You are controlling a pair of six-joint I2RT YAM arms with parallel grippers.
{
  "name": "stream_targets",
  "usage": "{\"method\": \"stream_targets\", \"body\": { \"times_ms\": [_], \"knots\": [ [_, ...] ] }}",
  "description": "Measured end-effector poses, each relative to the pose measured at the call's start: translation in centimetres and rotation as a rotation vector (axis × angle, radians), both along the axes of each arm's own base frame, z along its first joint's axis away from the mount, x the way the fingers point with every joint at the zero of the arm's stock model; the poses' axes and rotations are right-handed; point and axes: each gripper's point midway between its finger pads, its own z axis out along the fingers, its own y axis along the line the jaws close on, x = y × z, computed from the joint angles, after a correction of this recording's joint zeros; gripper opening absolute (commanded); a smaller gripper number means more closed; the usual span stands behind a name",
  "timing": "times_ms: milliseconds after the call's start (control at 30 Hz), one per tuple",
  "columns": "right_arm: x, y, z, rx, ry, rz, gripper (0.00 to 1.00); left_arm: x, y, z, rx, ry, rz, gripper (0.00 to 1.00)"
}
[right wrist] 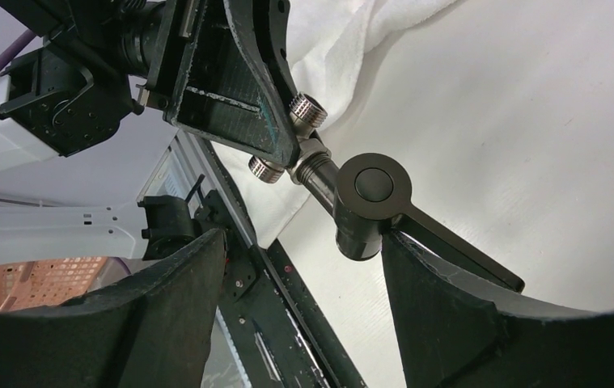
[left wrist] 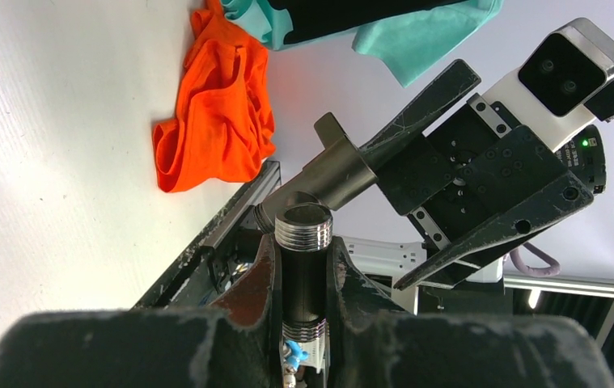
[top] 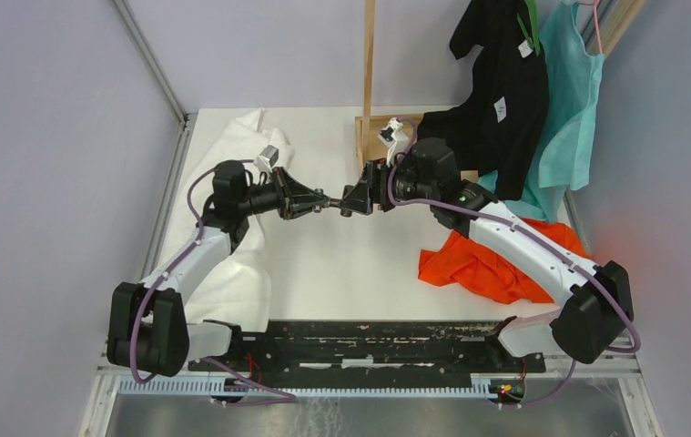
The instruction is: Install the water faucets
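**Two faucet pieces meet in mid-air, only one gripped**

Both arms sit nose to nose above the white surface (top: 341,273). The left tool (left wrist: 303,244) is clamped on the shorter T-fitting (left wrist: 304,279). The right tool (right wrist: 302,242) has its jaws apart: one finger lies along the larger faucet body (right wrist: 368,194), the other is well clear. The body's neck enters the hex collar (right wrist: 311,158) at the left tool.

Risks:
- Threads barely caught, so the body sags or drops.
- The round fitting spins in the left tool's hold.
- A crooked start cross-threads the joint.
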Motion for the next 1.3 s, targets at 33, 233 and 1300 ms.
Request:
{"method": "stream_targets", "body": {
  "times_ms": [33,233,1300],
  "knots": [
    [-0.1,0.0,0.1,-0.002,0.002,0.002,0.75,0.0,0.0,0.0,0.0,0.0,-0.002,0.03],
    [-2.4,1.4,2.4,0.062,0.0,0.125,0.75,-0.3,-0.4,-0.1,0.003,0.002,-0.013,0.03],
    [0.8,3.6,-1.0,-0.039,-0.046,0.086,0.78,0.1,-0.4,-1.0,0.031,0.029,0.026,0.03]
  ]
}}
